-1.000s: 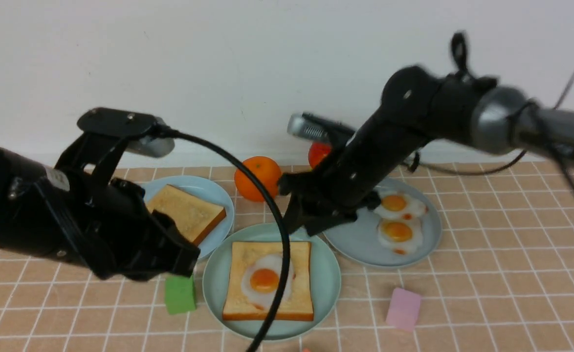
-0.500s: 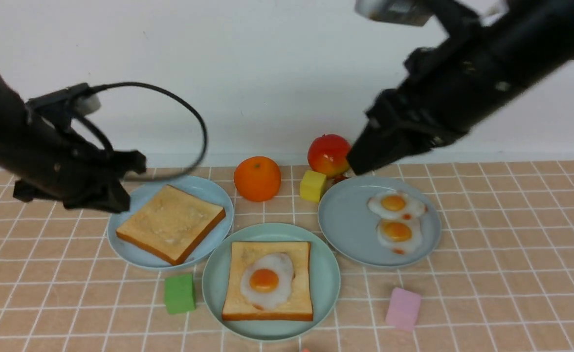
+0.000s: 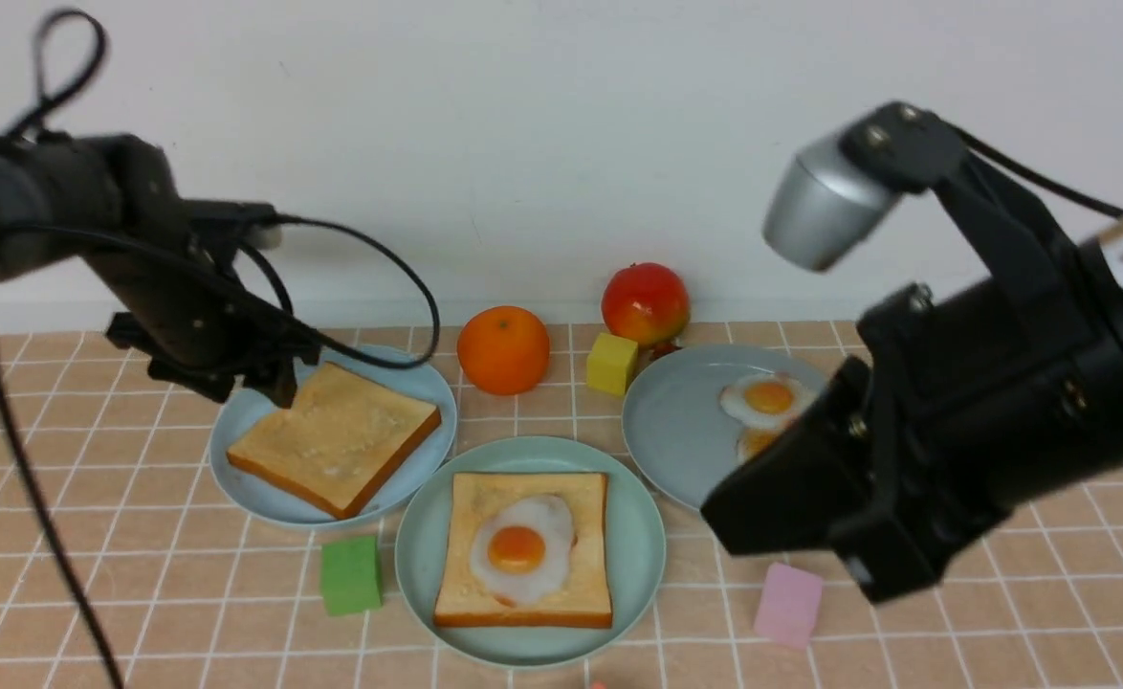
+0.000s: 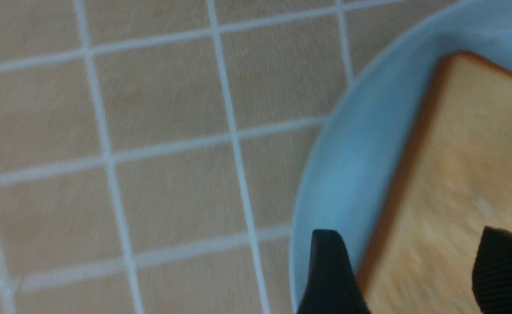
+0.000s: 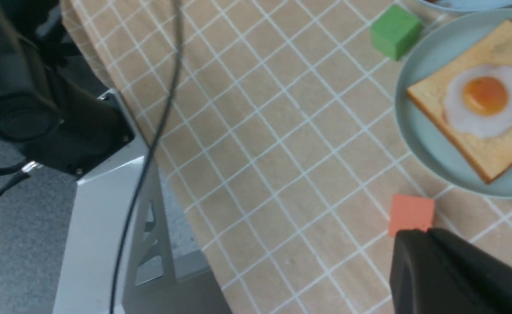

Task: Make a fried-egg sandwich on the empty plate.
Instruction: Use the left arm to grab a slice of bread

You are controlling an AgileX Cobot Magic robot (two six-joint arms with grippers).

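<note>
Egg [image 3: 521,547] on one toast slice [image 3: 588,584] lies on the mint-green plate [image 3: 418,560], front centre of the tabletop [image 3: 141,574]. The second slice [image 3: 337,435] sits on the neighbouring sky-blue plate [image 3: 420,383], left jaws spread above its far corner. The right jaws are nearly closed.

Front centre of bench [image 3: 141,593]: round mint-green plastic plate [image 3: 636,545] carrying square toast slice [image 3: 581,584], white toy fried egg [image 3: 520,548] on top; pale sky-blue plate [image 3: 428,383] behind-left holds second toast slice [image 3: 337,435]; grey-blue plate [image 3: 676,431] behind-right; green cube [image 3: 351,574] just left of the mint-green plate.
</note>
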